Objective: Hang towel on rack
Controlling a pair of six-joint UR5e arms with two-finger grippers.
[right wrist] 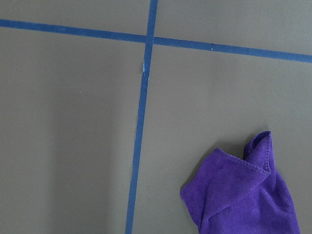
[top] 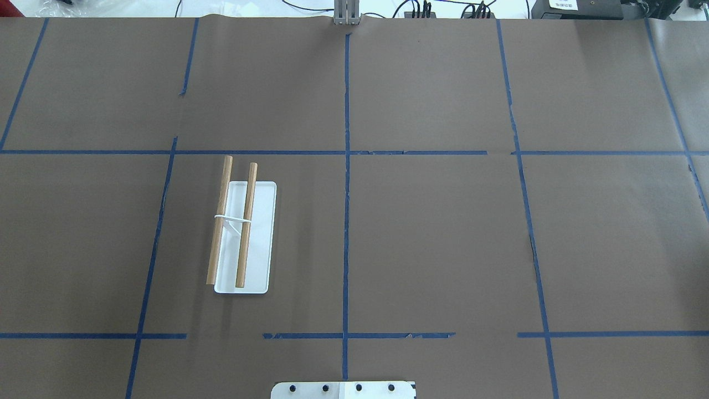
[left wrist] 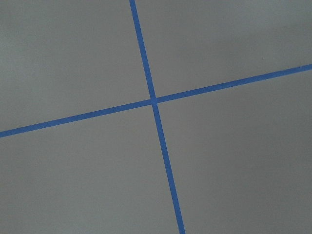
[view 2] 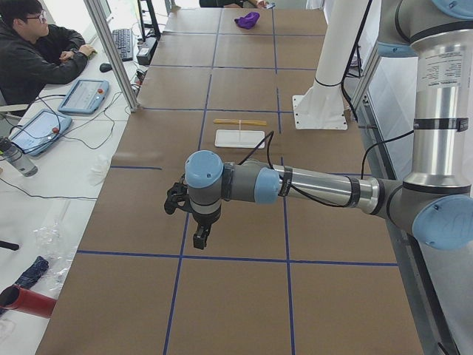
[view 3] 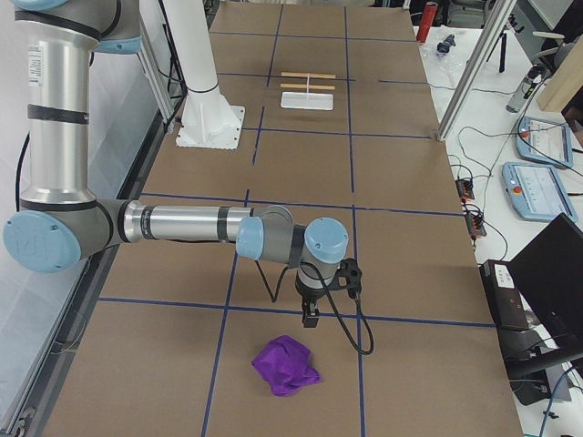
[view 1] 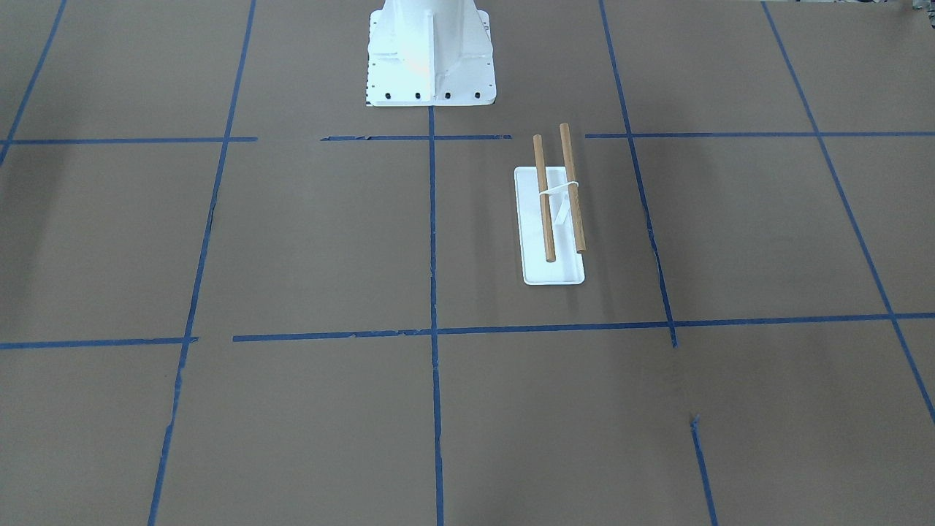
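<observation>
The rack, two wooden bars on a white base (top: 259, 238), stands on the robot's left half of the table; it also shows in the front view (view 1: 555, 270) and in both side views (view 2: 240, 137) (view 3: 308, 98). The purple towel (view 3: 286, 365) lies crumpled on the paper at the robot's far right end, also in the right wrist view (right wrist: 243, 195) and small in the left side view (view 2: 247, 20). My right gripper (view 3: 311, 317) hangs just beyond the towel. My left gripper (view 2: 198, 240) hangs over the left end, far from the rack. I cannot tell if either is open.
The white robot pedestal (view 1: 429, 55) stands at the table's edge. Blue tape lines (left wrist: 155, 101) grid the brown paper. An operator (view 2: 33, 52) sits at a side desk with teach pendants (view 2: 83, 96). A monitor and cables (view 3: 547, 273) lie beside the right end.
</observation>
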